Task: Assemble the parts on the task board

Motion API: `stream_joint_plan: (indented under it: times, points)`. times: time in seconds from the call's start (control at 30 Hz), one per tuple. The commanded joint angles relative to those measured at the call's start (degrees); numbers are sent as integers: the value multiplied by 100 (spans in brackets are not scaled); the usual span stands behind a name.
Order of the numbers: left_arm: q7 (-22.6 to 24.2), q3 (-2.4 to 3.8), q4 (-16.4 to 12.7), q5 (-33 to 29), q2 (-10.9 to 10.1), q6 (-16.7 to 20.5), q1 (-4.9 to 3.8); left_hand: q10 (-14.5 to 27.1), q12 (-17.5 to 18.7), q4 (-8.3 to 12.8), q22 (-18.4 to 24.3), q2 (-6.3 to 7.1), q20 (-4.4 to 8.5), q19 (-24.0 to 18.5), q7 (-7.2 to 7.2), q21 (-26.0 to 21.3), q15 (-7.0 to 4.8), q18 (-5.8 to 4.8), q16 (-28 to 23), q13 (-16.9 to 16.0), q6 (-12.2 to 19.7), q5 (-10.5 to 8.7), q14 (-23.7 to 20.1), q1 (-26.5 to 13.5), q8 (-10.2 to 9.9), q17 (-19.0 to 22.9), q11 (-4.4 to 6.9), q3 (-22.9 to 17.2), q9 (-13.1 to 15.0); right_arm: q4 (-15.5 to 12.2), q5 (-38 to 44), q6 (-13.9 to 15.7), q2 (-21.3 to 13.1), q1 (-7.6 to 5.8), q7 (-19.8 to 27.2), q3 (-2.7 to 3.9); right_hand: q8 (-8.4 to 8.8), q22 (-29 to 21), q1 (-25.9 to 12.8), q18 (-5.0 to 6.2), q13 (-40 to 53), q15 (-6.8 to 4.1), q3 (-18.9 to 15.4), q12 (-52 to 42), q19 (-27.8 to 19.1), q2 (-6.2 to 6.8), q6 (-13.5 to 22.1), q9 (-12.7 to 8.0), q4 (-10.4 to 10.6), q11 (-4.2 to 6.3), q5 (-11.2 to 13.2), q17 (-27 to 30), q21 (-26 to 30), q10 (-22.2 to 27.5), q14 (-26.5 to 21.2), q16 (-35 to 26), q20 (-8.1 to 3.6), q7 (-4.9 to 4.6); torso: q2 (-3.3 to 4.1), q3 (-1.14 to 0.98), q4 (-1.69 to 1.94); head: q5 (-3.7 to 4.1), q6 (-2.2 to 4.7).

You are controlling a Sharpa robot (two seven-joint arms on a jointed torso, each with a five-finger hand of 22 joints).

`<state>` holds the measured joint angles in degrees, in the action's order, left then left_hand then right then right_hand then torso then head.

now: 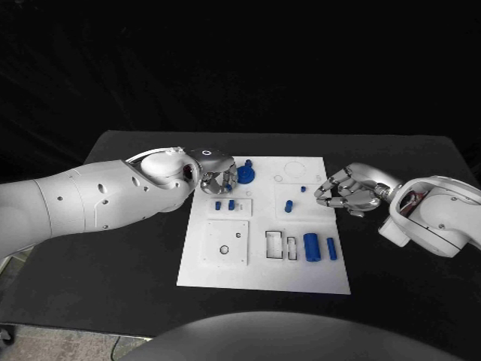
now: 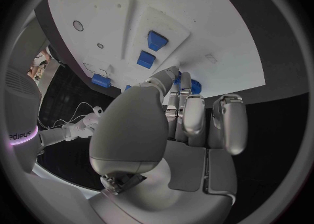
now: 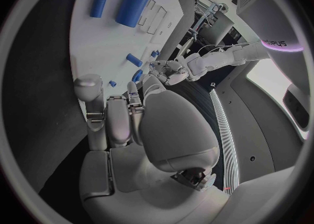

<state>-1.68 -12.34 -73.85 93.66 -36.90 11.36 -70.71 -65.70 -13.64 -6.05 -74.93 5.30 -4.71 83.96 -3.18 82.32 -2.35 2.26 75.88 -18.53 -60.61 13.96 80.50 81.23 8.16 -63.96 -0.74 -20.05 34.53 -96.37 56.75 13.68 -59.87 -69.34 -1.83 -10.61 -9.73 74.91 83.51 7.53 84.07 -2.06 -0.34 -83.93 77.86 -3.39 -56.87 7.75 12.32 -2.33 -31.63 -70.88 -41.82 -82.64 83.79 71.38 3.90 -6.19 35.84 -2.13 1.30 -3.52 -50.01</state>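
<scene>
Black table (image 1: 110, 256), one. White board (image 1: 264, 272) in its middle, one, lying flat.

Two white arms: left arm (image 1: 78, 199) reaching in to the board's far left corner, right arm (image 1: 441, 218) at the board's right edge.

Two silver hands. Left hand (image 1: 210, 174) curled down over the far left corner, fingertips (image 2: 171, 72) right against a small peg beside the knobbed part (image 1: 246, 175); cannot tell whether gripping it or merely touching. Right hand (image 1: 349, 197) just off the right edge, fingers nearly closed, holding nothing.

Eight blue parts counted in the head view:
- one fat cylinder (image 1: 311, 247) and one thin cylinder (image 1: 331, 248), lying side by side near the right, not in any slot;
- one knobbed part at the far left, just right of the left hand;
- one small peg at the left fingertips;
- one short peg (image 1: 288, 206) mid-board;
- two small pegs (image 1: 225, 204) side by side on the left, apparently standing in their block;
- one tiny piece (image 1: 304, 189) close to the right hand.

Judged early to midway: small pegs probably seated, the one at the left fingertips being dealt with. Left to do, by the look of it: both cylinders loose, two slots (image 1: 282, 245) beside them bare, hole (image 1: 223, 249) in the left plate unfilled.
</scene>
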Motion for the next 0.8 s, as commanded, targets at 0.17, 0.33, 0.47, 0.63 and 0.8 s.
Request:
stream_joint_plan:
  times: [0.17,0.33,0.47,0.63,0.8]
  points:
    - [-7,-8,-4,-22,3,-149,44,-56,24,-35,-1239,-23,35,88,-39,-30,-5,-25,-38,9,-50,-18,-54,-63,0,9,1,4,4,5,6,-75,3,5,-37,1,-20,470,84,25,-215,-13,54,40,-44,0,-41,-7,-15,65,-42,10,46,-20,-32,-36,0,-9,-2,1,3,-2,1]
    - [-24,-8,-1,-23,0,-188,53,-56,24,-35,-1239,-23,35,88,-39,-30,-5,-25,-38,9,-50,-18,-54,-63,0,9,1,4,4,8,3,-88,1,6,-46,1,-20,470,84,25,-215,-13,54,40,-44,0,-41,-7,-15,65,-42,10,46,-20,-32,-36,0,-9,-3,2,3,-4,1]
    - [-36,-9,-3,-24,-8,-218,56,-60,25,-36,-1236,-25,35,82,-39,-40,-5,-22,-49,9,-48,-18,-62,-63,-3,28,2,2,1,12,1,-99,4,7,-52,1,-20,469,84,25,-216,-13,54,41,-45,-1,-41,-7,-16,65,-42,11,47,-19,-33,-37,0,-9,-1,1,3,-8,1]
    - [-35,-10,-10,-24,-15,-219,58,-64,26,-40,-1233,-28,36,76,-39,-49,-4,-20,-53,10,-47,-18,-66,-65,-7,34,2,2,-2,17,-4,-111,17,11,-59,1,-18,467,96,27,-223,-13,71,47,-51,-4,-39,-8,-23,64,-49,19,60,-12,-38,-46,1,-11,-3,0,3,-6,1]
    - [-11,-10,-27,-26,-22,-129,60,-73,32,-52,-1236,-38,36,81,-40,-41,-2,-22,-48,11,-46,-13,-64,-76,-14,24,-1,1,-9,22,-6,-115,19,18,-65,1,-17,465,102,28,-225,-12,82,50,-55,-9,-37,-9,-26,64,-56,19,70,-10,-39,-47,1,-12,-4,1,2,-8,1]
